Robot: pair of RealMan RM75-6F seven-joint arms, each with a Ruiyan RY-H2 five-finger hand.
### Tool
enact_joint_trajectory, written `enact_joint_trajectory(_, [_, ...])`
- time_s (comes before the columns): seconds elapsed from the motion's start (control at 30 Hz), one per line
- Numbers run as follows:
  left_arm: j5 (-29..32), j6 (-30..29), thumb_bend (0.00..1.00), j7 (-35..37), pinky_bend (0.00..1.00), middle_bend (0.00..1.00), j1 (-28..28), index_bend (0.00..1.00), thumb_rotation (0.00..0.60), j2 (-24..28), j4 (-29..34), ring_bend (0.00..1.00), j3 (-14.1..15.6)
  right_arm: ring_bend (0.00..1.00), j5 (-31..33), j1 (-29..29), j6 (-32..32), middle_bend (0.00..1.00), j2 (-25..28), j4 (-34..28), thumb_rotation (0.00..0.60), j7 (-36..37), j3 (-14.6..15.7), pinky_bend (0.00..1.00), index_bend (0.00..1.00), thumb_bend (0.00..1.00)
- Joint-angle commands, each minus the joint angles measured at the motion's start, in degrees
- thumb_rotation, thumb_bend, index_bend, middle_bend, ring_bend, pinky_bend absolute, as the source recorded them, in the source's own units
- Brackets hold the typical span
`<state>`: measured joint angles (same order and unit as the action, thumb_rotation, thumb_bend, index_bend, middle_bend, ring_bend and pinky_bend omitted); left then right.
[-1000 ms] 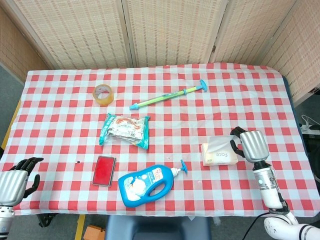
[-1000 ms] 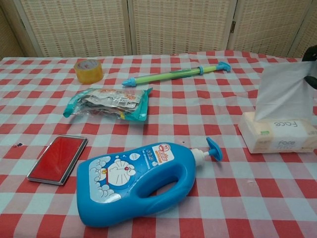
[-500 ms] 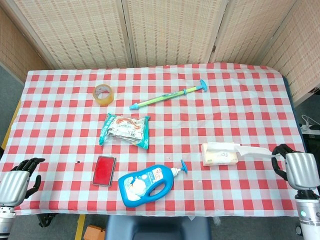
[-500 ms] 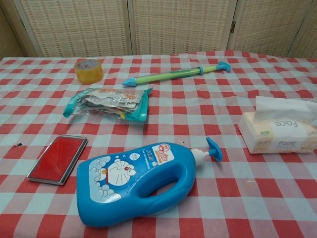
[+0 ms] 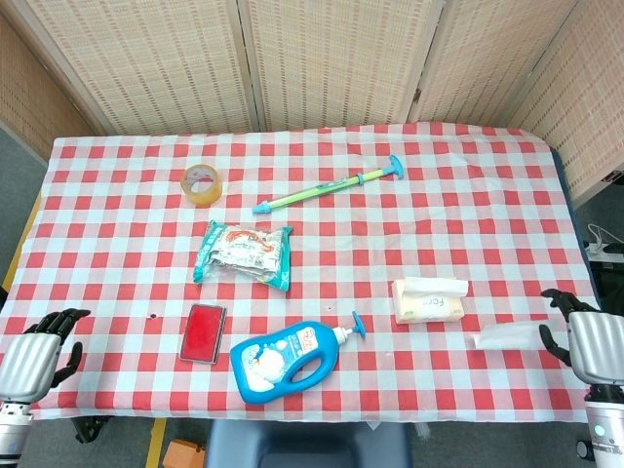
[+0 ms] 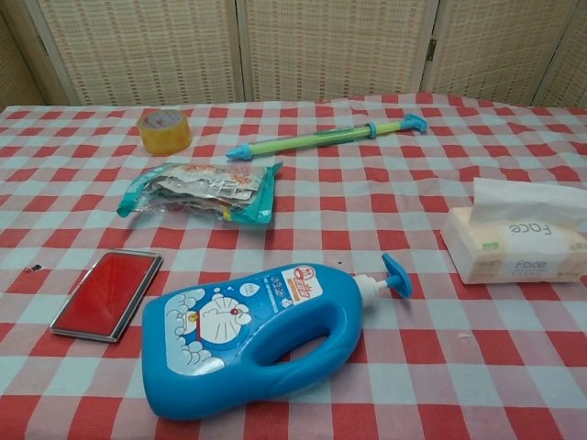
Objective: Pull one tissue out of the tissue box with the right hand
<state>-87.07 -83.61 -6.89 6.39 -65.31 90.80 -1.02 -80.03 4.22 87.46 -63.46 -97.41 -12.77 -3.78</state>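
Note:
The tissue box (image 5: 427,303) stands on the checked table (image 5: 341,221) at the right, with a fresh tissue (image 6: 530,200) poking out of its top. One pulled tissue (image 5: 507,335) is free of the box and lies stretched out to its right. My right hand (image 5: 585,341) is at the table's right front edge and holds nothing. It does not show in the chest view. My left hand (image 5: 34,353) hangs off the front left corner, fingers apart and holding nothing.
A blue pump bottle (image 5: 288,359) lies on its side at the front centre, a red tin (image 5: 204,332) to its left. Further back are a snack packet (image 5: 244,253), a tape roll (image 5: 202,183) and a green pump toy (image 5: 330,188).
My right hand has moved right and toward the front edge, and the tissue has come out of the box. A new tissue now stands up from the box. The left hand has barely moved.

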Motion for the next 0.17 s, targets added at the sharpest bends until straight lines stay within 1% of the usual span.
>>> enact_joint_trajectory(0.03, [-0.1, 0.1, 0.56, -0.1, 0.47, 0.26, 0.0, 0.26, 0.6, 0.0, -0.1, 0.24, 0.1, 0.48, -0.1, -0.1, 0.0, 0.3, 0.1, -0.3, 0.6, -0.4, 0.0, 0.67, 0.11, 0.04])
enact_joint_trajectory(0.1, [0.0, 0.4, 0.56, 0.0, 0.47, 0.26, 0.1, 0.26, 0.6, 0.0, -0.1, 0.24, 0.2, 0.47, 0.0, -0.1, -0.2, 0.28, 0.1, -0.4, 0.6, -0.6, -0.1, 0.67, 0.07, 0.04])
enact_joint_trajectory(0.17, [0.3, 0.7, 0.56, 0.2, 0.47, 0.26, 0.2, 0.26, 0.6, -0.1, -0.3, 0.24, 0.1, 0.46, 0.0, -0.1, 0.0, 0.28, -0.2, -0.3, 0.6, -0.8, -0.4, 0.67, 0.06, 0.04])
